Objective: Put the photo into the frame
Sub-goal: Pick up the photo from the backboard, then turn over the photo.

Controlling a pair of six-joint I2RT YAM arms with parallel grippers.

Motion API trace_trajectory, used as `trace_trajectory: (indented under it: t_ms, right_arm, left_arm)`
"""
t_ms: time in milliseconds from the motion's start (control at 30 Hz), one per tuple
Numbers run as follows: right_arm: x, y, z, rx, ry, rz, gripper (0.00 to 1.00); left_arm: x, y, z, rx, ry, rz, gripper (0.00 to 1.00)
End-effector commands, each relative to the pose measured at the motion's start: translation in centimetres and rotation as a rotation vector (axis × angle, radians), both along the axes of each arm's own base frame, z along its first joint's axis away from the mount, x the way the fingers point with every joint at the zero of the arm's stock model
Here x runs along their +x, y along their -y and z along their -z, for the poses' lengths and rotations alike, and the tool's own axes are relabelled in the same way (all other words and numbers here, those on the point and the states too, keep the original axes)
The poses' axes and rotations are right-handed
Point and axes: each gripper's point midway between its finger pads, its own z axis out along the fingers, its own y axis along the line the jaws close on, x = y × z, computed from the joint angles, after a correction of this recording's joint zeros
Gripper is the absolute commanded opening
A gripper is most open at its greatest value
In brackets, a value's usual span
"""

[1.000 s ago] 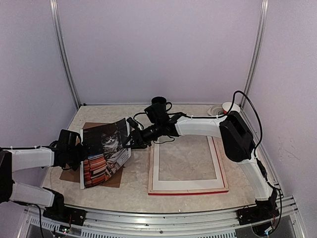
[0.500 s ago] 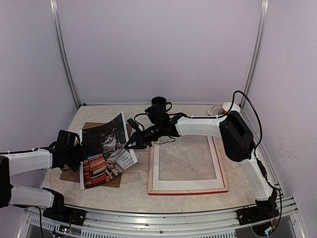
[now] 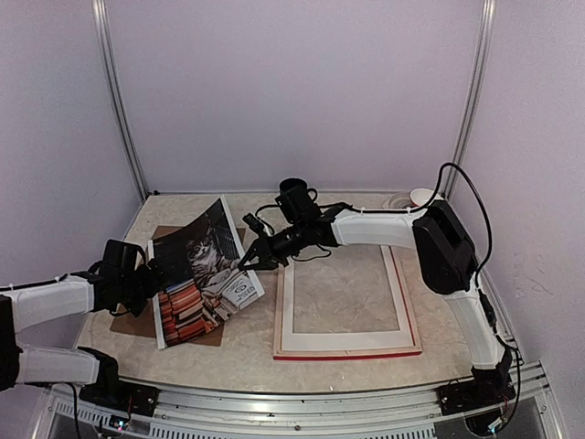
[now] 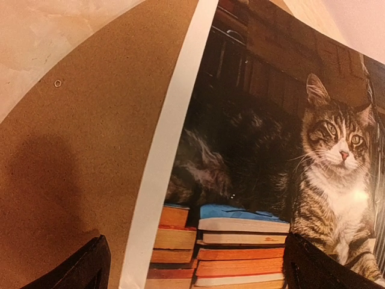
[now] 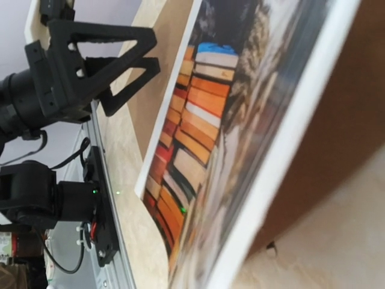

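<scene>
Photo [image 3: 196, 274] of the cat and the books sits on the left part of the table [image 3: 247, 366], over the brown backing board [image 4: 78, 150] and just left of the frame [image 3: 347, 346]. It does not lie flat: its right side is raised and the sheet bends, while its left part rests low on the board.

The right gripper [image 3: 253, 261] is pinched closed on this raised right edge, as far as the top view shows. In its own wrist view the print fills only part of the picture and its fingers are not seen. The left gripper [image 3: 146, 277] stands at the left edge of the photo with its fingers spread wide, holding nothing.

The frame lies flat with its pale back up and its red edge toward the robot.

The step in hand is, I judge, to carry the print over to the frame. To do it well, the right arm should lift only enough that the paper passes over the frame's left rail. It should then pull slowly to the right, so the thin sheet does not crease or slip out of the pinch. The open left gripper could support the trailing edge, so that the photo comes down square to the opening and not tilted.
</scene>
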Motion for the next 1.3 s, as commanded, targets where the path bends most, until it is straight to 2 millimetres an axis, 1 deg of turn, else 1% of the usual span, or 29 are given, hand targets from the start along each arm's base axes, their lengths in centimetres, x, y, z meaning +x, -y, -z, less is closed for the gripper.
trace_trajectory:
  t_ms: [0, 67, 267, 500, 667, 767, 867, 1000, 1167, 1267]
  right_arm:
    - [1.4, 2.1, -5.0, 0.029, 0.087, 0.041, 0.06]
    - [1.7, 2.8, -5.7, 0.026, 0.106, 0.053, 0.06]
    - [1.7, 5.0, -8.3, 0.022, 0.163, 0.066, 0.06]
    - [1.8, 8.7, -11.6, 0.024, 0.233, 0.102, 0.06]
    - [1.4, 11.2, -13.8, 0.045, 0.263, 0.118, 0.05]
    - [1.3, 12.8, -15.1, 0.056, 0.276, 0.137, 0.05]
    - [1.5, 14.7, -16.7, 0.072, 0.302, 0.171, 0.04]
    - [2.2, 17.1, -18.5, 0.086, 0.330, 0.220, 0.04]
    - [2.5, 19.4, -20.6, 0.079, 0.378, 0.266, 0.04]
    - [2.7, 20.5, -21.9, 0.059, 0.421, 0.294, 0.04]
  left_arm:
    - [0.6, -0.2, -1.6, 0.010, 0.038, -0.005, 0.99]
    - [0.7, -0.3, -2.0, 0.014, 0.047, -0.006, 0.99]
    - [1.0, -0.1, -2.6, 0.014, 0.066, 0.001, 0.99]
    - [1.1, 0.3, -3.0, 0.015, 0.079, 0.007, 0.99]
    - [1.3, 0.7, -3.1, 0.010, 0.082, 0.015, 0.99]
    - [1.7, 1.1, -3.7, 0.006, 0.103, 0.020, 0.99]
    - [2.3, 1.6, -4.4, 0.008, 0.118, 0.032, 0.99]
    - [2.6, 2.5, -4.5, 0.013, 0.112, 0.053, 0.99]
    - [2.8, 2.8, -4.8, 0.012, 0.124, 0.058, 0.99]
    - [2.9, 3.1, -5.2, -0.002, 0.141, 0.065, 0.99]
